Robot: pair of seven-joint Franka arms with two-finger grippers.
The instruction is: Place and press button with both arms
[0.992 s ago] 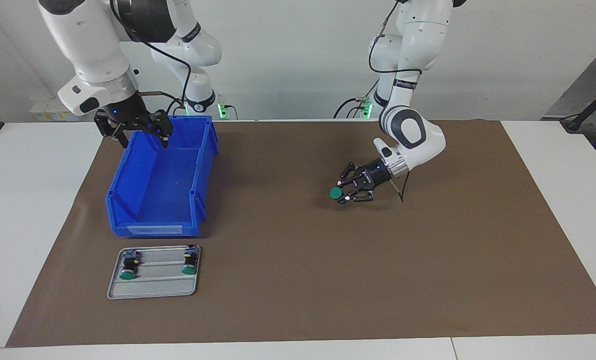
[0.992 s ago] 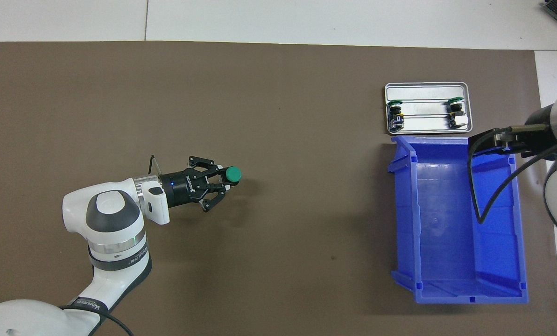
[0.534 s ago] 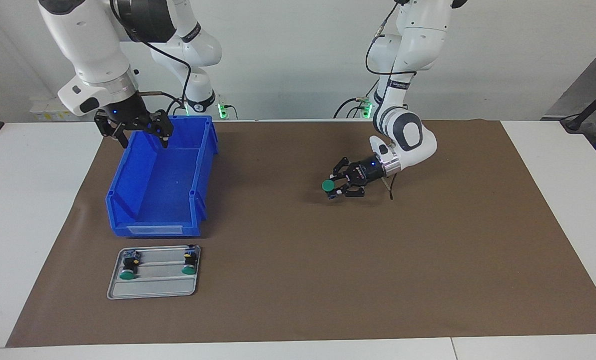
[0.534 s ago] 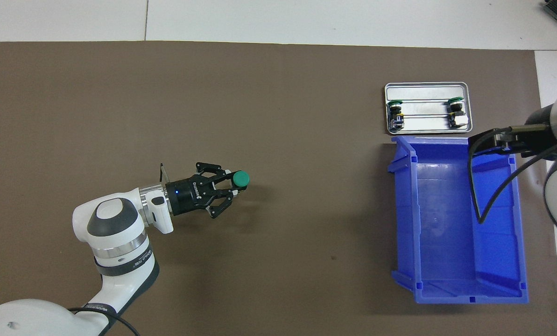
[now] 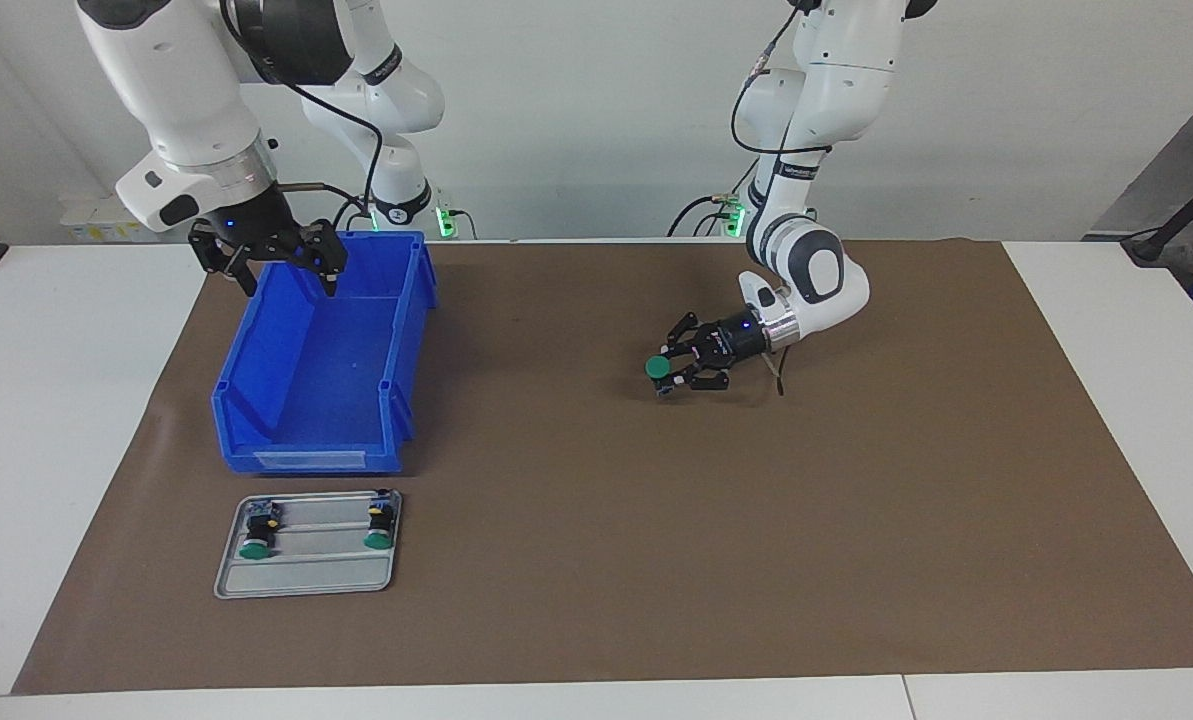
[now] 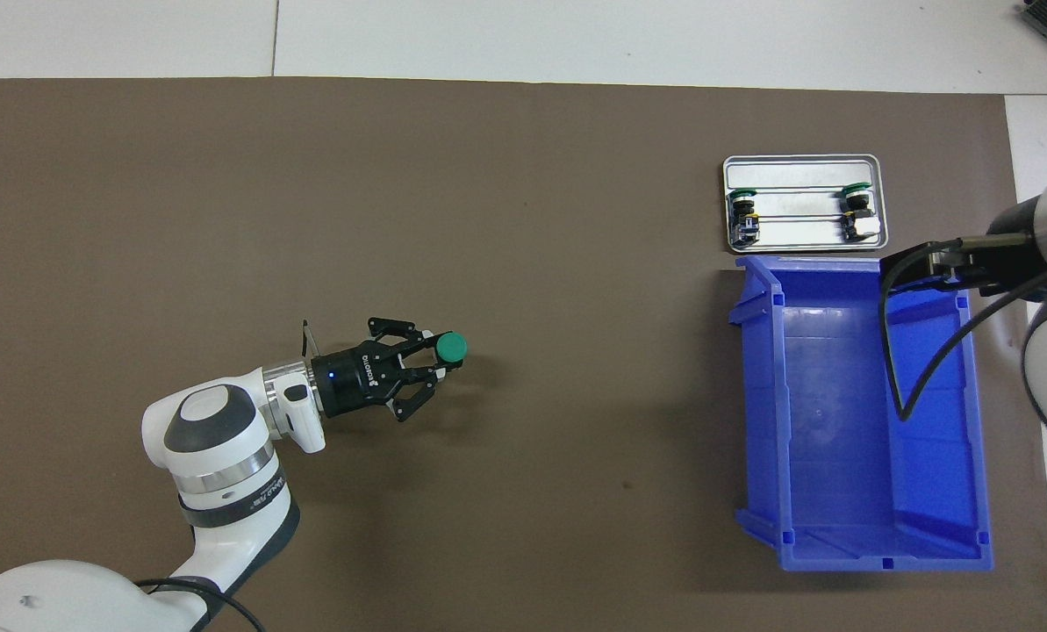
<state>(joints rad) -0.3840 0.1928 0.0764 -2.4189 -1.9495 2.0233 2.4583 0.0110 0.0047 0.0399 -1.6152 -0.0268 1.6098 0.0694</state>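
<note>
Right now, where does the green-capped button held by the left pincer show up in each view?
Facing view: the button sits right of centre, held by the left pincer low over the brown mat.
Overhead view: the button lies left of centre, at the left pincer tips.
Shared landmark: the blue bin, toward the right arm's end of the table.

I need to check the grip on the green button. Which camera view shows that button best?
The overhead view. There the button shows its whole green cap at the tips of the left gripper, clear against the brown mat. The facing view shows the cap tilted, its body lost among the black fingers.
</note>
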